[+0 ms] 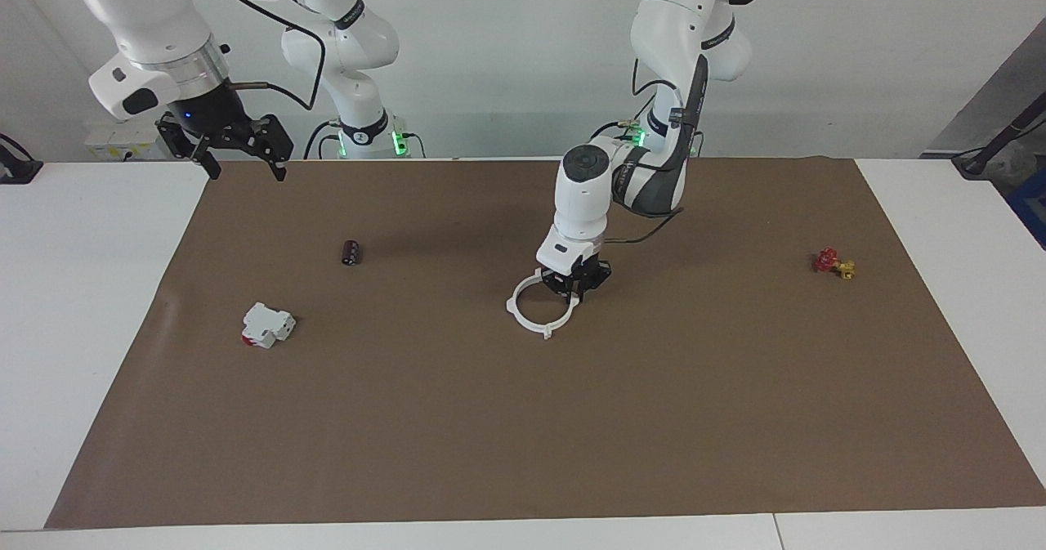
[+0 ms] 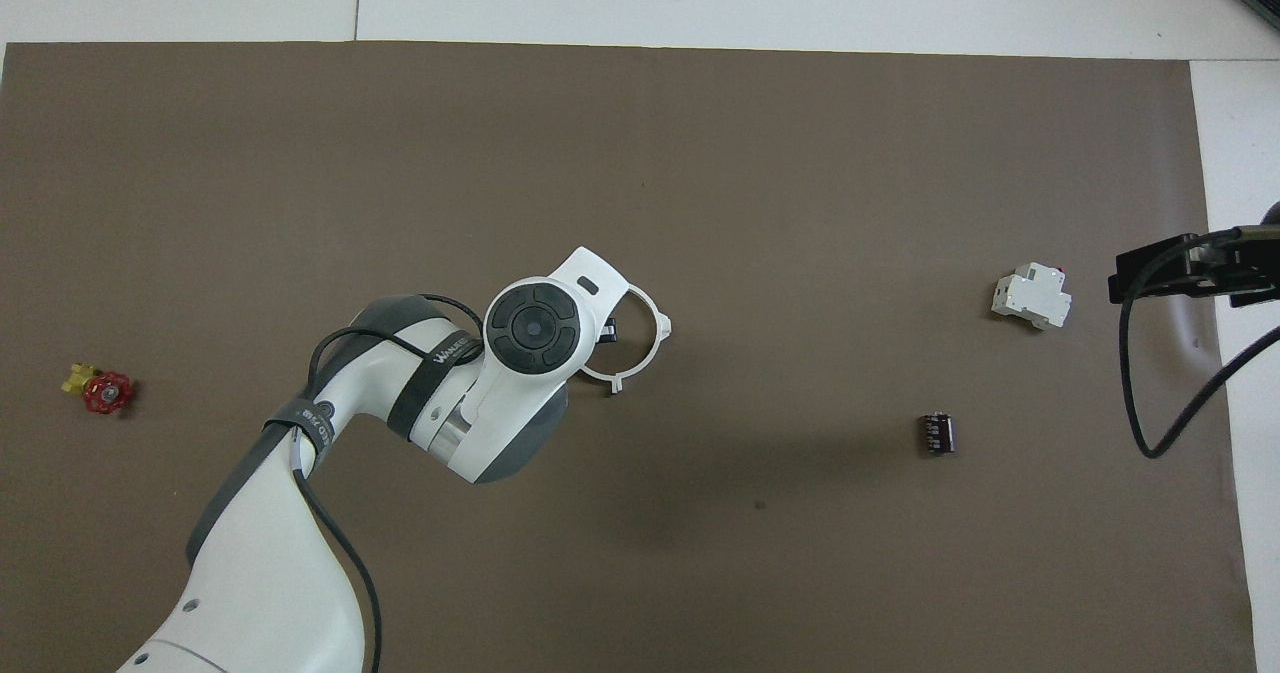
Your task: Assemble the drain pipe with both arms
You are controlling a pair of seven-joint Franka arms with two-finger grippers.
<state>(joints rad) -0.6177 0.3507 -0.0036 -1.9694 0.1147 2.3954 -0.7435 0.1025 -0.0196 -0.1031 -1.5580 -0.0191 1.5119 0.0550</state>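
Left gripper (image 1: 574, 285) down at the white ring (image 1: 540, 306), jaws set astride the rim on the side nearest the robots; whether pinching it or merely standing around it, cannot tell. Ring joined and lying flat on the brown mat (image 1: 523, 419) of the tabletop, near the mat's middle. No long axis to speak of: round, with small tabs sticking outward from the rim, one pointing away from the robots in the facing view.

Likely trouble from here: a lift or a pull sideways with the rim still caught, popping the two halves apart at the joints or dragging the thin ring across the mat. Thin plastic, so probably flexes and springs if pinched hard.

Right gripper (image 1: 237, 143) up in the air over the mat's edge at the right arm's end, waiting, jaws spread and holding nothing.

Dark cylinder (image 1: 351, 252) and blocky white part (image 1: 267, 324) well apart from the ring toward the right arm's end; small red and yellow piece (image 1: 833, 263) well apart from the ring toward the left arm's end.
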